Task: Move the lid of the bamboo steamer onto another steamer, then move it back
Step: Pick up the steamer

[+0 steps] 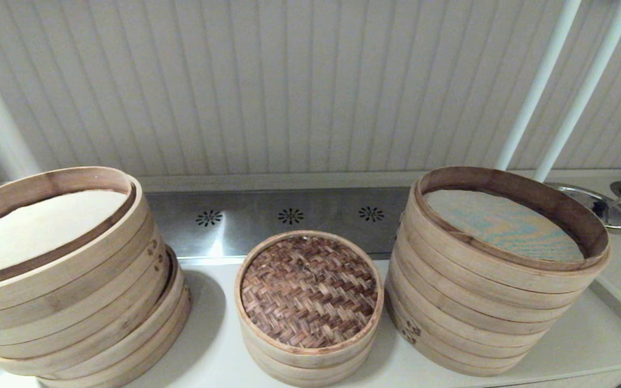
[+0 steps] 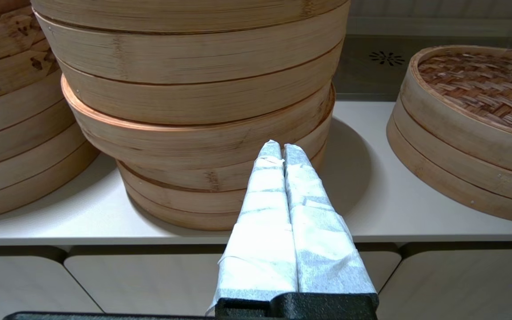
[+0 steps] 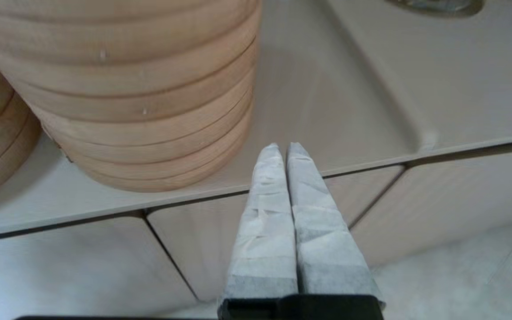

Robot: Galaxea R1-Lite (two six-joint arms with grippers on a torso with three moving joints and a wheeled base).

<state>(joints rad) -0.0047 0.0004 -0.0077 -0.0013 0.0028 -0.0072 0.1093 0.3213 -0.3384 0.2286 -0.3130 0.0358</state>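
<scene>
Left tool (image 2: 282, 149) hangs in front of the table (image 1: 219, 345) edge with its wrapped fingers pressed together, holding nothing, and it points at the foot of the leaning stack (image 2: 194, 111) of wide tiers. From that tool the bamboo steamer lid (image 2: 482, 84) lies toward two o'clock, across a bare strip of table, and sits higher than the fingertips. Right tool (image 3: 282, 149) is likewise closed narrow and empty, low before the cabinet fronts, aimed past the near side of the tall stack (image 3: 127, 89); from it the lidded steamer shows only as a sliver of rim at about ten o'clock, with the tall stack standing between.

In the head view the lid (image 1: 309, 291) rests flat on a low steamer at the centre of the table, at six o'clock from the three flower-shaped vents (image 1: 290, 216), between the leaning stack (image 1: 68, 280) at nine o'clock and the tall stack (image 1: 496, 269) at three. Being round, it has no long axis to line up with, so any grasp across the pale rim band would serve. Neither arm shows in the head view.

Left tool looks the nearer and has the clearer path, though that is a judgement from the wrist views alone. Which open tray is another steamer I cannot say for sure; no single low tray is plainly in sight.
</scene>
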